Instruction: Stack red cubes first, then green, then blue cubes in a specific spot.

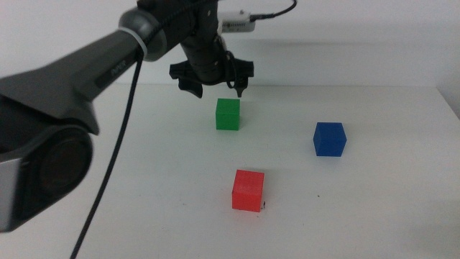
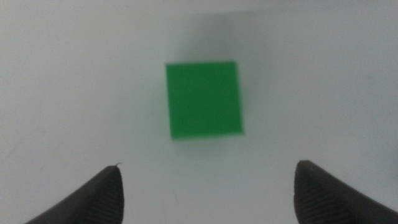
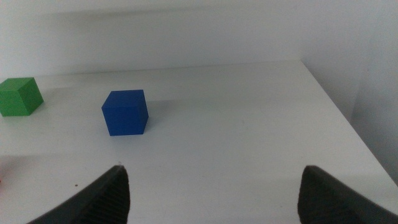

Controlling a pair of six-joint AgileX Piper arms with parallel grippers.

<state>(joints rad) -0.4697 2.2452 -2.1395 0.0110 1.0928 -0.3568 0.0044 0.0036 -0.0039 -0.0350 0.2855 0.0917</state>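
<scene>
— Where's your left pincer (image 1: 214,80)?
— Spread wide, empty, poised above the green cube (image 1: 228,114) far back on the table (image 1: 374,208).
— The others?
— Red cube (image 1: 248,190) nearest, blue cube (image 1: 329,139) on the right. My right pincer (image 3: 211,193) gapes too.

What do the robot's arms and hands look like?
The left arm is dark grey and rounded, with a pale ring around one joint and faint lettering on its side. A thin black cable hangs along it, and a small white box sits on top near the wrist. The left hand is black with two prongs. Up close, the fingers are dark, pointed and finely ribbed. The right hand looks the same.
</scene>
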